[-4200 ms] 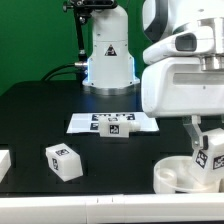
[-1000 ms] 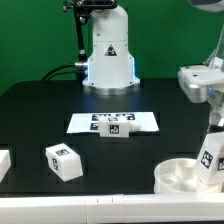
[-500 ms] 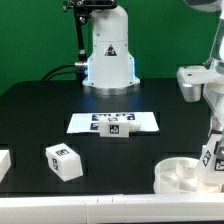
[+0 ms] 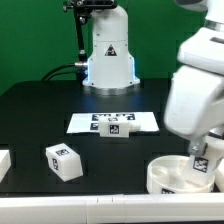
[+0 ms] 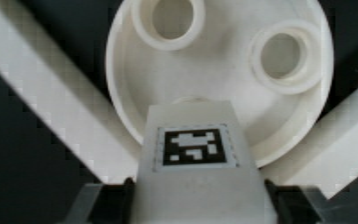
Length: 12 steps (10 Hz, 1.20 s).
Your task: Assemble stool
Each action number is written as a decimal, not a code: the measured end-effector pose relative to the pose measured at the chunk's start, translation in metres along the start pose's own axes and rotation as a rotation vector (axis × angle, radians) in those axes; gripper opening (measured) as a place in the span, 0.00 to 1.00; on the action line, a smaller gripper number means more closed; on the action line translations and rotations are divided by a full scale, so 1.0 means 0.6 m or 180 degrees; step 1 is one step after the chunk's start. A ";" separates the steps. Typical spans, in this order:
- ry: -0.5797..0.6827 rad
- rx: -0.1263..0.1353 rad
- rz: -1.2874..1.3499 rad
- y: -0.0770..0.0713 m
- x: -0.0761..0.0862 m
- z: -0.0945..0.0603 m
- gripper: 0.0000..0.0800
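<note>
Holding the leg (image 5: 194, 150) pinched tight in the gripper (image 5: 194, 203), right above the seat disc (image 4: 168, 176) on the exterior view's right, looked like screwing it into a socket (image 5: 282, 60). Compared to half a second earlier, the arm had swung in over the disc and the leg sat at about the same height.

Table: black matte tabletop (image 4: 40, 115), dark and bare between the parts.
Far edge: white robot base (image 4: 108, 60), standing upright.
Middle: the marker board (image 4: 143, 122), lying flat just in front of the base.
At the board's near edge: small white tagged block (image 4: 117, 130), touching the board.
Front, exterior view's left: chunky white plastic block leg (image 4: 64, 161), tag showing, well apart from the board.
Left border: white plastic part (image 4: 3, 163), cut off by the frame.
Front, exterior view's right: shallow round white plastic seat disc (image 4: 163, 178), sockets up.
</note>
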<state>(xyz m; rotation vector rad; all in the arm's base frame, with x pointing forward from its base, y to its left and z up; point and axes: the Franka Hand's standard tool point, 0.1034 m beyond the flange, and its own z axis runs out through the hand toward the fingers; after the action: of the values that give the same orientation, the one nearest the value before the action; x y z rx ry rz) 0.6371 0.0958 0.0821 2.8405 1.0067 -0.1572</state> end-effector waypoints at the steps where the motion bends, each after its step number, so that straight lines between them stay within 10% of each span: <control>1: 0.0016 -0.0002 0.0232 0.006 -0.002 0.001 0.42; 4: 0.0032 0.0055 0.0935 0.005 -0.001 0.001 0.42; 8: 0.0162 0.0577 0.2858 0.036 -0.011 0.005 0.42; 12: 0.0153 0.0617 0.3626 0.030 -0.006 0.005 0.42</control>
<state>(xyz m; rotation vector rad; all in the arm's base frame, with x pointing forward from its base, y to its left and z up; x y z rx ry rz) 0.6453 0.0791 0.0810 3.0834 -0.7298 -0.0612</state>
